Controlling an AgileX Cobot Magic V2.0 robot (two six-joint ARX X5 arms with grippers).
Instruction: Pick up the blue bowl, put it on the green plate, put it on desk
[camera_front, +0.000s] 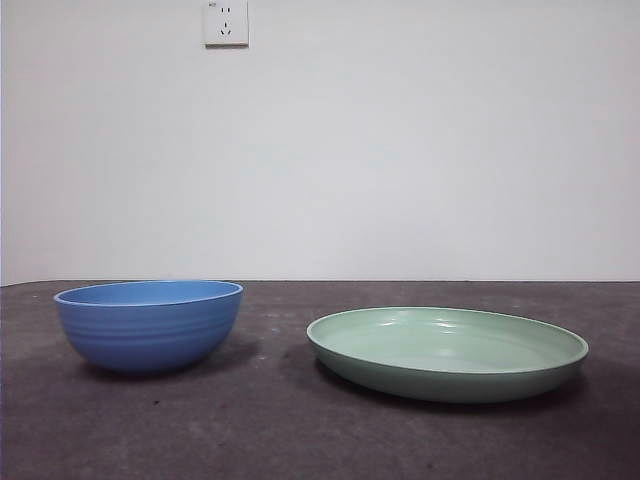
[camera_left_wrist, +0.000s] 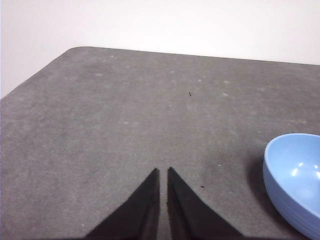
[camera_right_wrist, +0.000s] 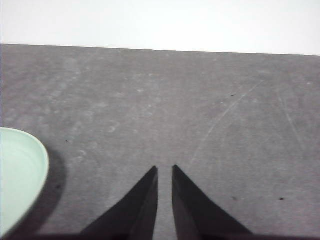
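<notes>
- We see even, soft, fairly bright light in all three views, with the white wall (camera_front: 400, 150) close to washed out.
- We note soft shadows on the desk (camera_front: 270, 430) beside the blue bowl (camera_front: 150, 325) and under the green plate (camera_front: 447, 353), falling mostly to the side.
- We find small glints inside the bowl in the left wrist view, and a pale sheen on the plate.
- We see mild grain and softness; both pairs of black jaws lack detail.

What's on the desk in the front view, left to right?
blue bowl → green plate, both standing apart on the desk. No gripper shows in this view.
</notes>
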